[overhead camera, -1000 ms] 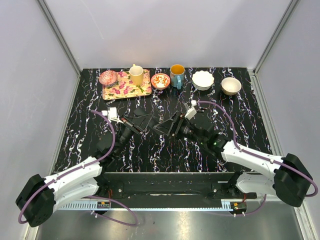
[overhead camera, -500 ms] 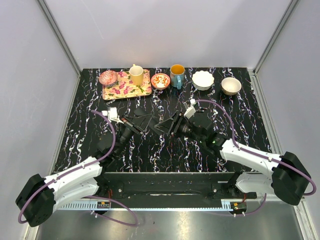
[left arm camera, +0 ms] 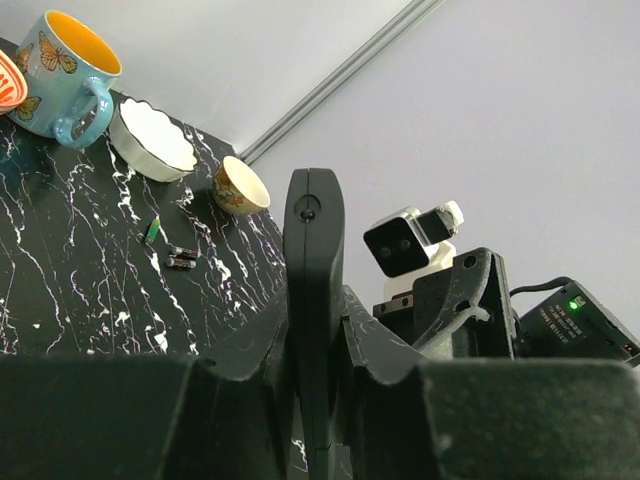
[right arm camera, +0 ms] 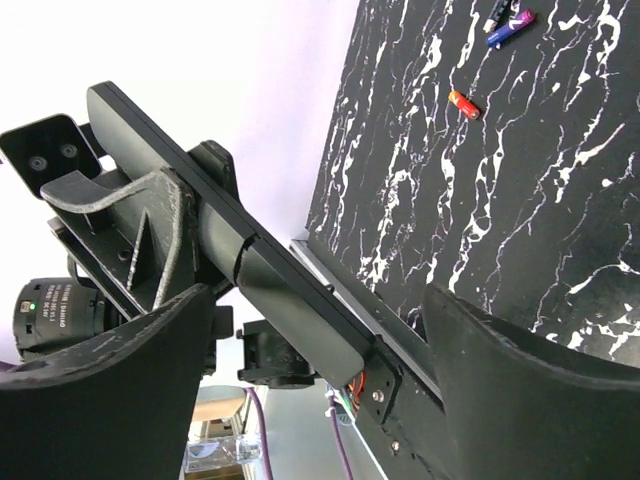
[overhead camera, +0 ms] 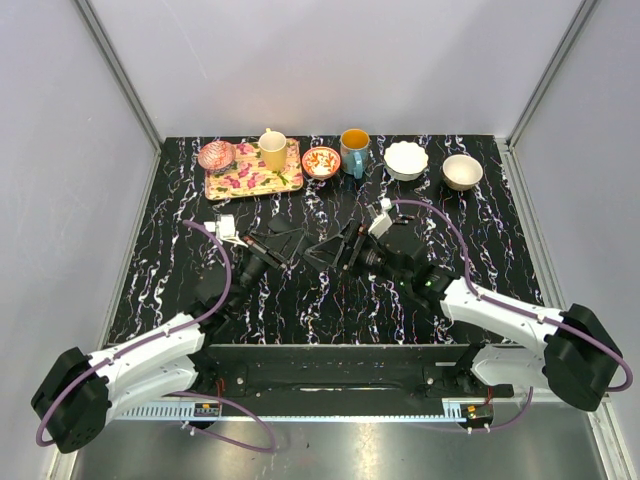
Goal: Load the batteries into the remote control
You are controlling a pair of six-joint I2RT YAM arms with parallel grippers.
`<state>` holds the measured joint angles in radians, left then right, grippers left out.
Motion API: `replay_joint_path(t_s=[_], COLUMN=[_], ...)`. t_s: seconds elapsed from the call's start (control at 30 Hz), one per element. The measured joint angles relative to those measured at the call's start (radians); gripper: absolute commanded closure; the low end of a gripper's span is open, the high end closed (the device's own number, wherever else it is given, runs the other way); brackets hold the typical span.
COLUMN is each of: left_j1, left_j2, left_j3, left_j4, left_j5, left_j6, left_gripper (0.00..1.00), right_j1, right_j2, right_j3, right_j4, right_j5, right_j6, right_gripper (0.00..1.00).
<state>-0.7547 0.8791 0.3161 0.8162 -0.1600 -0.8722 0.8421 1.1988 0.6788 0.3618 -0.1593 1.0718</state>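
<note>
Early stage, as I judge it: nothing is loaded yet.

Near, lower centre of the top view: left gripper is clenched on the remote control and holds it edge-up, lifted off the table. In the left wrist view the remote rises from bottom centre between the fingers.

Just right of it, right gripper is released. Its fingers are spread wide on either side of the remote's free end, and no contact is visible. In the right wrist view the remote runs diagonally from upper left to lower centre. A seam crosses its back, possibly the battery cover, which looks still on, though I can't be sure.

Farther out: small cylinders, likely the batteries, lie loose on the table at the upper right of the right wrist view, with more at the top edge. They are well apart from the remote.

Far edge, top of the top view: floral tray, blue cup, white bowl, tan bowl.

Left to do: open the compartment, pick up the batteries, seat them, close it.
</note>
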Motion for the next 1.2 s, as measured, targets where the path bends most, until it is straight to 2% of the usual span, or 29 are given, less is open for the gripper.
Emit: replay_joint_path(t_s=[0.2,0.3,0.4,0.57,0.73,0.93,1.2], left_j1=[0.000,0.001,0.016,0.116,0.170,0.170,0.170], left_j2=[0.006,0.008,0.014,0.093,0.212,0.282,0.283], left_j3=[0.000,0.006,0.035,0.111,0.142,0.166,0.184], left_j4=[-0.018,-0.068,-0.168,-0.254,-0.247,-0.243,-0.223], left_j5=[-0.002,-0.005,0.006,0.149,0.315,0.442,0.502], left_j6=[-0.011,-0.026,-0.047,-0.098,-0.165,-0.213,-0.233], left_gripper=[1.00,1.00,1.00,1.00,1.00,1.00,1.00], right_j1=[-0.003,-0.006,-0.006,0.002,0.091,0.140,0.148], right_j2=[-0.023,-0.039,-0.056,-0.110,-0.058,0.017,0.084], right_j3=[0.022,0.094,0.201,0.318,0.396,0.437,0.509], right_j4=[-0.091,-0.211,-0.364,-0.622,-0.849,-0.956,-0.981], right_j5=[0.003,0.010,0.011,0.037,0.151,0.223,0.272], right_j6=[-0.027,-0.088,-0.193,-0.380,-0.529,-0.614,-0.676], right_gripper=[0.02,0.03,0.09,0.12,0.12,0.11,0.12])
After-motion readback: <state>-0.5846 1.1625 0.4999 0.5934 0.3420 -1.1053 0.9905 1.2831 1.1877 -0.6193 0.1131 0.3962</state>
